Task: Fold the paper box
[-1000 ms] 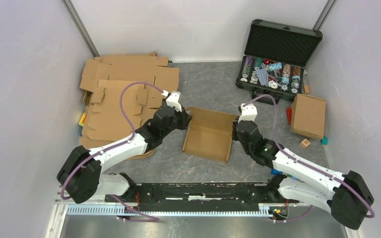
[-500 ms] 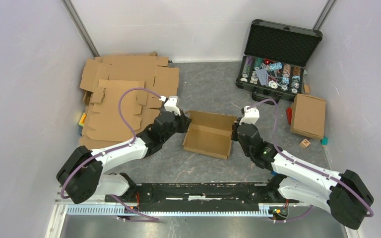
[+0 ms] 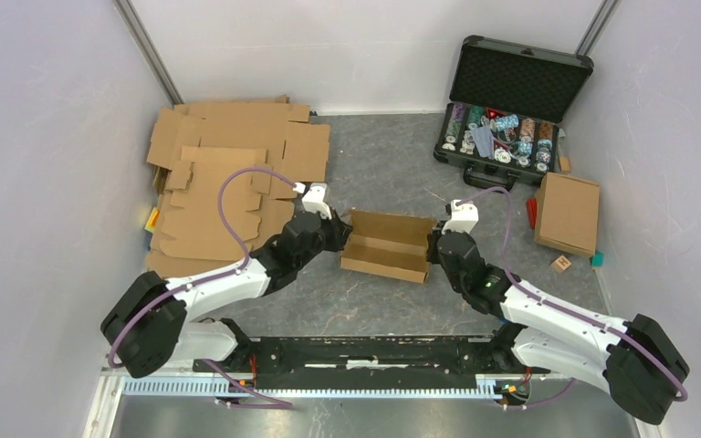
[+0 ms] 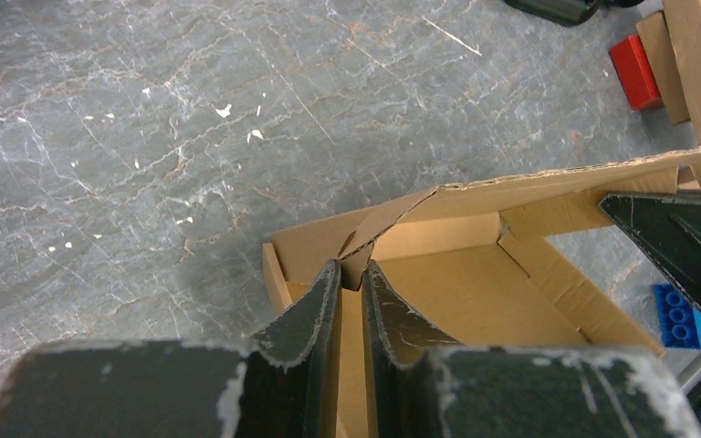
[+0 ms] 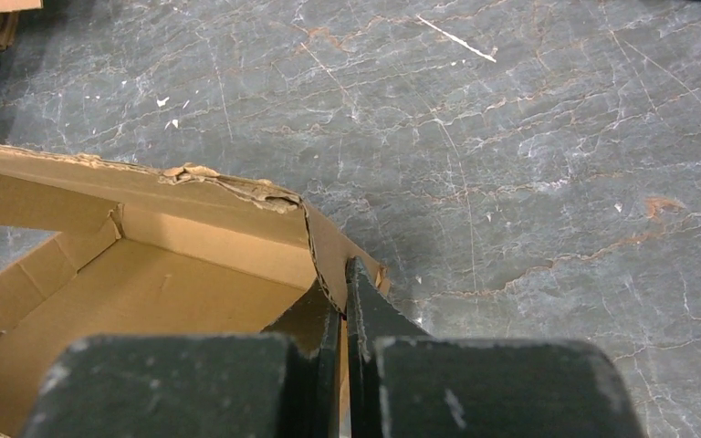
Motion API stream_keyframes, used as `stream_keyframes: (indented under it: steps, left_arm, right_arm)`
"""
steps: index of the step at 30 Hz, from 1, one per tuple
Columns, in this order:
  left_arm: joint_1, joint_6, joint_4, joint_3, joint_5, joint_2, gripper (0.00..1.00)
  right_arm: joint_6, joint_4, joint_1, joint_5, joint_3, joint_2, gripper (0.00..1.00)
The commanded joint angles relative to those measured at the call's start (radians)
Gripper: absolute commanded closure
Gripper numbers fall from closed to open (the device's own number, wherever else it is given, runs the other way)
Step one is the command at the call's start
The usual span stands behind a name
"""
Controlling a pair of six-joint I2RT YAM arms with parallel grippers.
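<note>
At centre frame in the overhead view, the paper box point(image 3: 385, 245) sits on the table as a shallow brown tray with its open side up, its long walls running left to right. Its far long wall has a torn, ragged top edge in the right wrist view. The left gripper point(image 3: 340, 234) is clamped on the cardboard at the tray's left end. Its fingers point(image 4: 315, 306) pinch a bent corner flap there. The right gripper point(image 3: 434, 245) is closed on the right end wall, with the thin board nipped between its tips.

At upper left lies a stack of flat cardboard blanks point(image 3: 228, 173). At upper right an open black case point(image 3: 509, 109) shows rows of coloured chips. Below it, at right, rests a closed cardboard box point(image 3: 568, 212) with a wooden cube point(image 3: 561, 264) and a teal block point(image 3: 597, 259) beside it. The table point(image 3: 383, 164) is grey veined stone, enclosed by plain white walls point(image 3: 46, 137).
</note>
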Motion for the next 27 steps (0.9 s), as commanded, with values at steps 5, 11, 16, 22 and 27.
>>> stream_keyframes:
  steps: [5,11,16,22,27]
  left_arm:
    - [-0.036,0.043,0.031,-0.079,-0.022,-0.048,0.82]
    - [-0.062,0.088,0.021,-0.097,-0.04,-0.066,0.82]
    - [-0.07,0.132,-0.018,-0.081,-0.073,-0.083,0.84]
    - [-0.083,0.227,-0.069,-0.051,-0.088,-0.088,0.85]
    - [-0.1,0.264,-0.096,-0.029,-0.094,-0.082,0.85]
  right_arm:
    - [0.03,-0.041,0.009,-0.009,-0.052,-0.053,0.98]
    - [-0.007,-0.014,0.009,-0.03,-0.073,-0.056,0.98]
    - [-0.065,-0.109,0.009,-0.022,0.011,-0.033,0.85]
    - [-0.101,-0.153,0.009,-0.054,0.039,-0.103,0.66]
    - [-0.099,-0.18,0.004,-0.086,0.058,-0.142,0.49]
